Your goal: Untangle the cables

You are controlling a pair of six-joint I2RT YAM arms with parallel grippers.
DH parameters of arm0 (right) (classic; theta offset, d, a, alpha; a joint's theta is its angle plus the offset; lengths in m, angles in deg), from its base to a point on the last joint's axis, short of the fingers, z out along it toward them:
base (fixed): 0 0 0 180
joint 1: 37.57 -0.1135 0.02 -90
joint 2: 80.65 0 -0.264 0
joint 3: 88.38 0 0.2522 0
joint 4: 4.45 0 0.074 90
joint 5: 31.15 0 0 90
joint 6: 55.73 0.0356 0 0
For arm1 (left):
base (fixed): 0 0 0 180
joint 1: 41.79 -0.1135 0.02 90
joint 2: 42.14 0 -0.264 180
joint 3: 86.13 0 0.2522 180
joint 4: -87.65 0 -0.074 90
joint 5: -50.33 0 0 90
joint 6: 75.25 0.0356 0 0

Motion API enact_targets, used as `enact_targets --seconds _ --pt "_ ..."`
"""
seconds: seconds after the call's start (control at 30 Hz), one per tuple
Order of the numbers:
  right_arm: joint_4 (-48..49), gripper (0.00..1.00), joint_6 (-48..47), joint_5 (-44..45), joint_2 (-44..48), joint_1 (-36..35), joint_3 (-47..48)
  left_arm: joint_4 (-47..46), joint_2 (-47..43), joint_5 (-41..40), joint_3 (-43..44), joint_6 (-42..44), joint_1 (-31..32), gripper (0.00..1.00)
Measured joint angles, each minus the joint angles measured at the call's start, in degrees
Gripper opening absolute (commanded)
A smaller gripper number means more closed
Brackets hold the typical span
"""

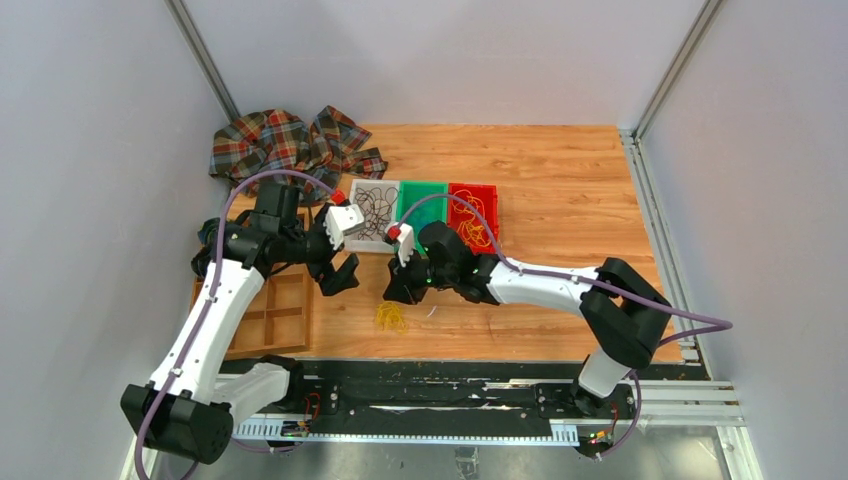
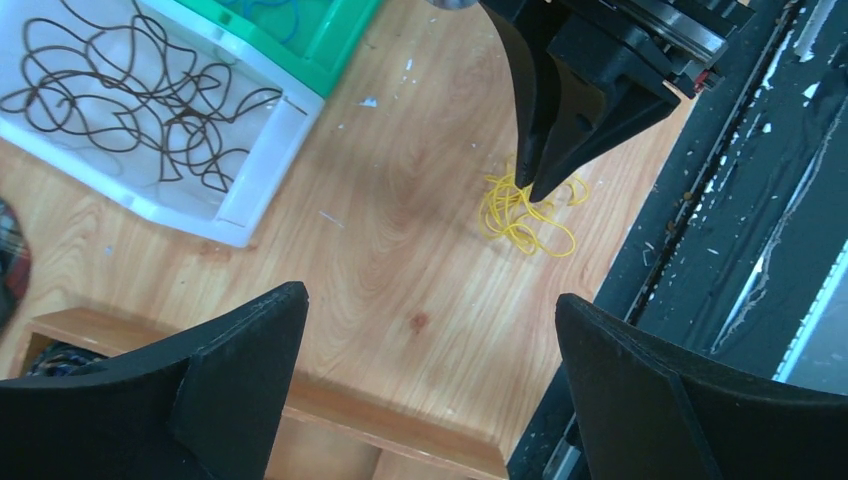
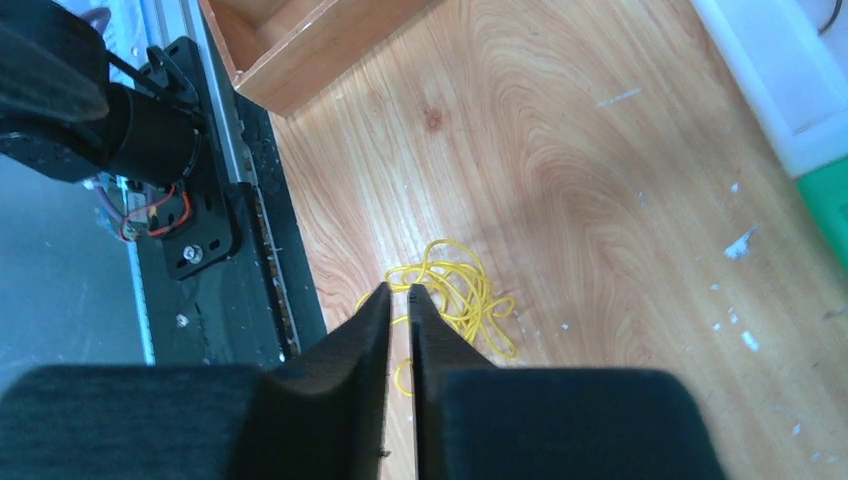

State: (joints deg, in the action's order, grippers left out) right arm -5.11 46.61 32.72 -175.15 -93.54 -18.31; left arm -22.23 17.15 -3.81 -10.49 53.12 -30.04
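The cables, a small tangle of thread-thin yellow loops, are seen lying on the bare wood-grain counter in the lower centre of the top view. The bunch sits close to the black rail along the counter's near edge. Open wood is left around the bunch on its other sides. The white bin, in which loose brown strands lie, is kept well apart above it. The compartmented wooden tray is set apart at the left. No single direction is given by the tangle. In the left wrist view its loops are drawn out a little toward the lower right.

The right tool is pressed narrow, only a slit being left between its tapered black fingers. Its tips are held over the upper edge of the bunch. Whether a strand is pinched cannot be told. The left tool is spread wide and held above the counter, nothing being gripped.
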Motion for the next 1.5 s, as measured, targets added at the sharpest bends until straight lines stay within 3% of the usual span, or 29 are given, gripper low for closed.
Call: enact_targets --seconds 0.17,0.27,0.37,0.5,0.63,0.8,1.03,1.37,1.5 --pt "-0.37 0.42 0.02 1.53 -0.35 0.00 -0.79 0.15 1.05 0.79 -0.68 -0.26 0.00 0.98" --pt "-0.22 0.48 -0.31 2.67 -2.43 0.00 -0.94 0.15 0.96 0.74 -0.72 -0.44 0.00 0.98" --pt "-0.02 0.41 -0.48 3.56 -5.64 0.00 -1.01 0.28 0.66 0.09 -0.72 -0.46 0.00 0.98" --pt "0.13 0.13 -0.70 4.15 -8.63 0.00 -1.01 0.81 -0.52 -0.48 -0.72 -0.17 0.00 0.98" --pt "1.22 0.01 -0.35 4.31 -8.87 0.00 -1.01 0.96 -1.46 -0.37 -0.72 0.09 0.00 0.98" --pt "3.02 0.01 0.42 4.66 -6.21 0.00 -2.99 0.98 -1.53 0.96 -1.62 0.63 0.00 1.00" --pt "5.79 0.01 2.62 4.04 0.96 0.00 -5.20 1.20 0.09 4.59 -3.30 0.68 0.00 0.95" --pt "8.74 0.01 6.16 2.71 4.33 0.00 -5.29 -1.22 3.63 11.45 -3.54 -3.37 0.00 0.71" --pt "9.14 0.01 6.78 2.51 5.11 -0.02 -5.27 -1.97 5.81 13.03 -3.87 -3.87 0.00 0.68"
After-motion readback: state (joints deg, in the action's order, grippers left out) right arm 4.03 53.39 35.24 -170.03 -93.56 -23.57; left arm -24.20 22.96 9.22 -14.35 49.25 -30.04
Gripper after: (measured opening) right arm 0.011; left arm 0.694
